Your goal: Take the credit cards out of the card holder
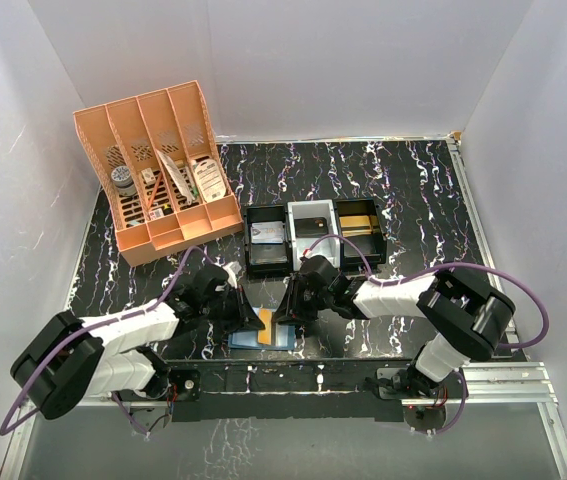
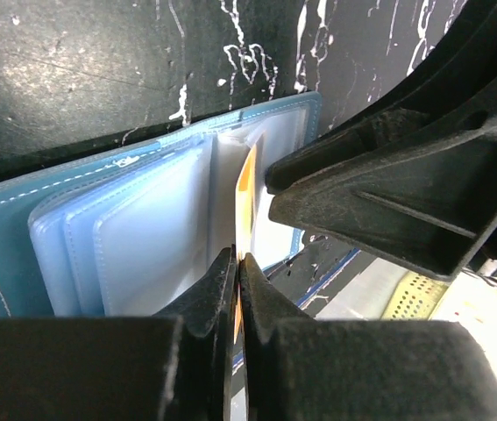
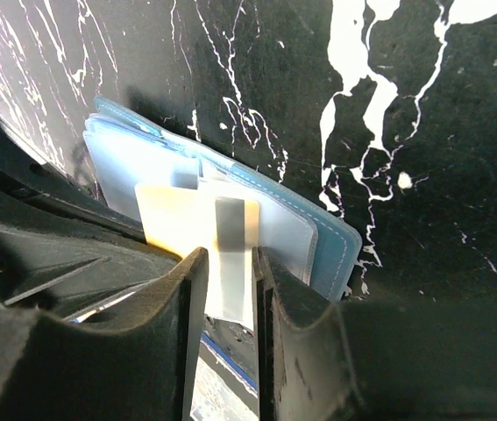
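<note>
The teal-blue card holder (image 1: 248,342) lies open near the table's front edge, its pale blue pockets (image 2: 143,228) facing up. An orange credit card (image 1: 261,320) stands edge-up out of a pocket (image 2: 248,189). My left gripper (image 2: 238,259) is shut on that card's edge. My right gripper (image 3: 230,259) stands over the holder's right half (image 3: 327,237). Its jaws are a narrow gap apart, with a pale pocket and a grey stripe showing between them. I cannot tell whether its tips touch the holder. In the right wrist view the card's pale yellow face (image 3: 173,219) shows. Both grippers (image 1: 253,318) (image 1: 288,322) crowd together.
Just behind the grippers stand three small trays in a row: black (image 1: 266,240), white (image 1: 313,230) and black (image 1: 358,225). An orange desk organiser (image 1: 158,170) with several items fills the back left. The table's front edge (image 1: 283,362) runs right below the holder.
</note>
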